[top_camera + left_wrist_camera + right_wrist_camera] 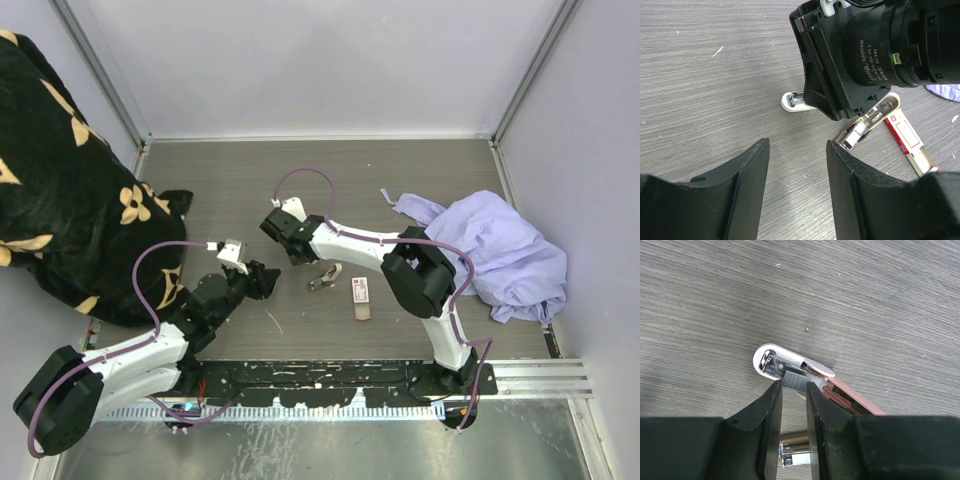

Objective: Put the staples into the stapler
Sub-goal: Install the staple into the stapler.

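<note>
The stapler [790, 357] lies opened on the wood-grain table, its white nose and metal magazine facing up and its pink arm [855, 400] folded back. My right gripper [794, 384] is shut on a short grey strip of staples [796, 380], holding it right at the magazine behind the nose. From above, that gripper [303, 255] hangs right over the stapler [325, 278]. The red-and-white staples box [361, 291], tan tray pulled out, lies down-right of it. My left gripper [797, 150] stands open and empty, a little left of the stapler [792, 101] and the box [905, 140].
A black blanket with tan flowers [60, 180] is heaped at the left edge, close behind my left arm. A lavender cloth [500, 250] lies crumpled at the right, beside my right arm's elbow. Grey walls close the back and sides.
</note>
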`<state>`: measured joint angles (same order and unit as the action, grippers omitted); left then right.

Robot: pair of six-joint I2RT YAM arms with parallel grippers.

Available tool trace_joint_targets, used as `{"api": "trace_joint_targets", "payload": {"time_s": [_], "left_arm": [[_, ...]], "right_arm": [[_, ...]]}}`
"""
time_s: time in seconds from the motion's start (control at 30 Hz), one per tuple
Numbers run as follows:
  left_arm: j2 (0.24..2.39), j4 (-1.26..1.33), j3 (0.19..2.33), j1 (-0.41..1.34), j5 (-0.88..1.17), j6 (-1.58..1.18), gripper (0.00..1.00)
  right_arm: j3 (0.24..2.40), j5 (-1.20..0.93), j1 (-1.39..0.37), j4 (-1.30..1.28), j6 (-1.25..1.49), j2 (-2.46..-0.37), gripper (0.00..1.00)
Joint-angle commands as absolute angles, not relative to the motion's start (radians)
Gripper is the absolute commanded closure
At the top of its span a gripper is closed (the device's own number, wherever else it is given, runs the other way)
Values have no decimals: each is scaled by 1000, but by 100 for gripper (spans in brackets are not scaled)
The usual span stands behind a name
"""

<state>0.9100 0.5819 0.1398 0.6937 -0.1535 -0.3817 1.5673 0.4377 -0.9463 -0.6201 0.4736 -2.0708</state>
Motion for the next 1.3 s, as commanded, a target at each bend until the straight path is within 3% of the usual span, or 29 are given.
{"api": "trace_joint_targets", "payload": {"time_s": [0.0,1.27], "left_arm": [[898,612,137,697,-164,-382,49],[898,612,137,698,-161,-383,49]], "right_arm": [[1623,481,-951,-597,477,-2055,71],[1631,472,-951,-587,484,-2102,72]]}}
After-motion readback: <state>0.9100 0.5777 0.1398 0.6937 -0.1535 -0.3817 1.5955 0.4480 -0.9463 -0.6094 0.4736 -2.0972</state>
